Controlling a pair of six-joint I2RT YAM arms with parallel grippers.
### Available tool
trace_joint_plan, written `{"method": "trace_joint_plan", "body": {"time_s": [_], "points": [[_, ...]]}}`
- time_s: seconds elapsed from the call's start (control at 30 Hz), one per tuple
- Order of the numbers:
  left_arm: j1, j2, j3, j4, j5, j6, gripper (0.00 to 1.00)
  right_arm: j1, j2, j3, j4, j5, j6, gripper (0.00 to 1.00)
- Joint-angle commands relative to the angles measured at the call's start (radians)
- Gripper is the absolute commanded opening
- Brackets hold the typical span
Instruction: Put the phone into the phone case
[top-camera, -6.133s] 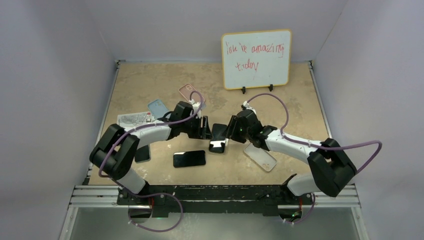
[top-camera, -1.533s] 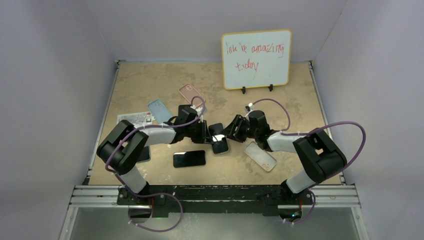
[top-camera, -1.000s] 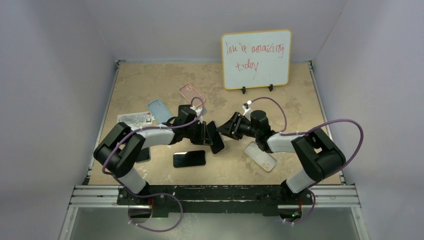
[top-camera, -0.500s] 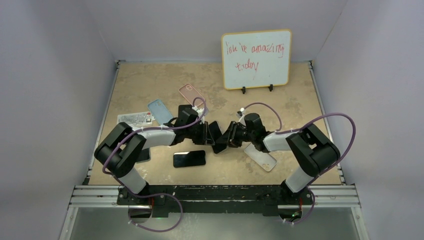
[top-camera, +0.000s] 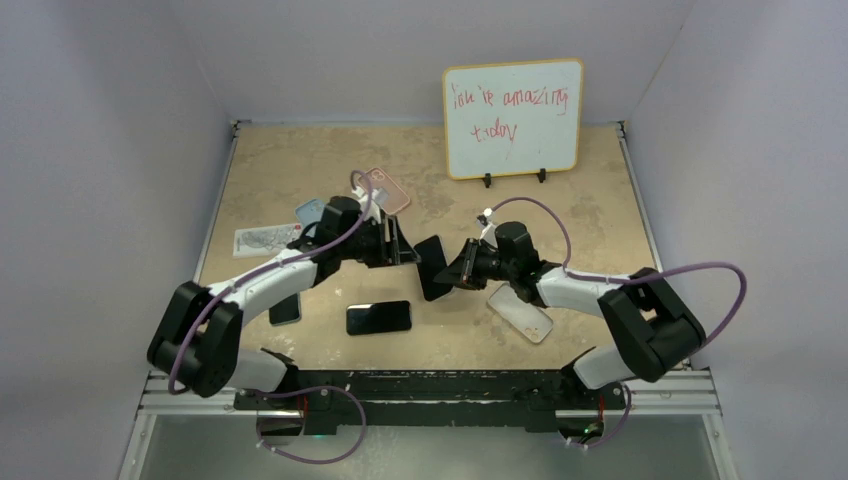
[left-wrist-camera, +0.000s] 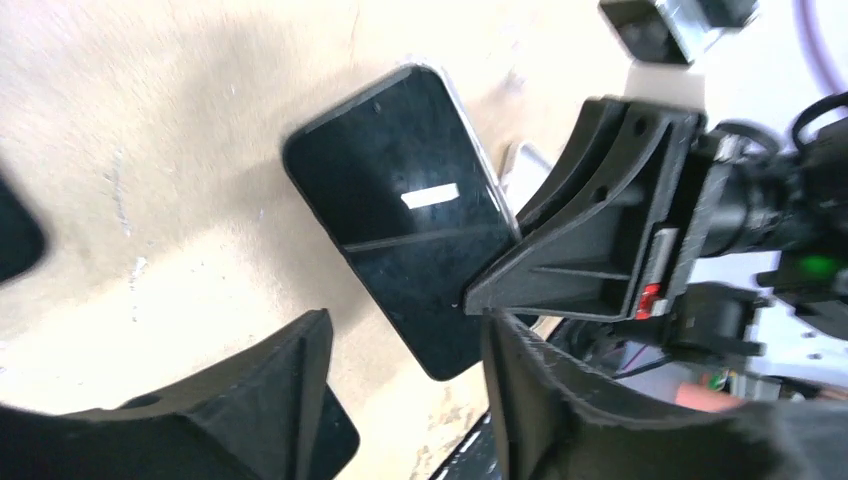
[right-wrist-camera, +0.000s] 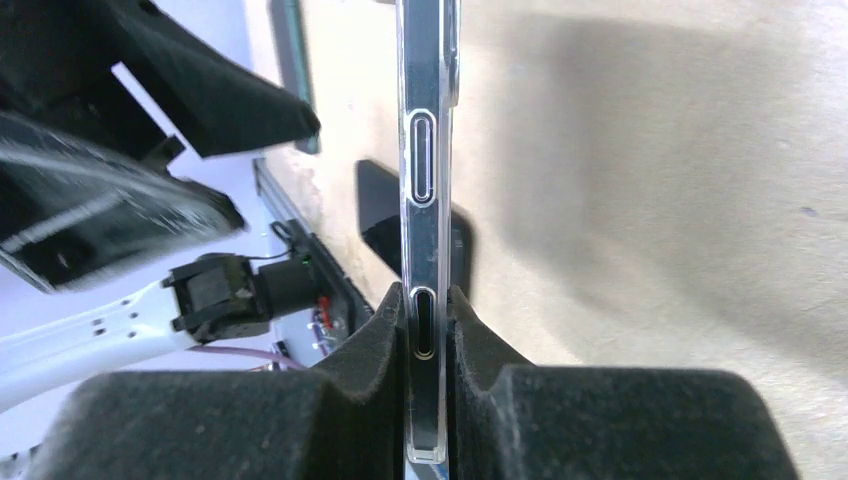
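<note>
The black phone in a clear phone case (top-camera: 432, 266) stands tilted on edge above the table's middle. My right gripper (top-camera: 463, 273) is shut on its right end. The right wrist view shows it edge-on (right-wrist-camera: 424, 180), clear rim around the dark body, pinched between the pads, with the gripper (right-wrist-camera: 427, 335) shut on it. My left gripper (top-camera: 398, 246) is open and empty, just left of the phone and apart from it. In the left wrist view the phone's screen (left-wrist-camera: 405, 235) faces the open left gripper (left-wrist-camera: 405, 400), with the right gripper's finger (left-wrist-camera: 600, 235) on it.
A second black phone (top-camera: 379, 317) lies flat in front, and an empty clear case (top-camera: 520, 312) at the right. Pink (top-camera: 385, 190) and blue (top-camera: 310, 211) cases, a patterned case (top-camera: 262, 238) and a dark phone (top-camera: 285, 309) lie at the left. A whiteboard (top-camera: 512, 117) stands at the back.
My left gripper has let go of the phone and risen. The right gripper has now closed on the phone.
</note>
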Motion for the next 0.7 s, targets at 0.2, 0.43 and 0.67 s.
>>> {"method": "trace_joint_plan", "body": {"time_s": [0.2,0.43,0.67], "points": [[0.134,-0.231,0.107,-0.094,0.23,0.013,0.86,0.005,-0.257,0.038,0.214,-0.127,0.152,0.0],[0.15,-0.323,-0.002,0.265,0.354,-0.293,0.87,0.005,-0.374,0.073,0.234,-0.133,0.163,0.0],[0.15,-0.33,-0.044,0.531,0.406,-0.447,0.86,0.006,-0.35,0.065,0.486,-0.208,0.326,0.0]]}}
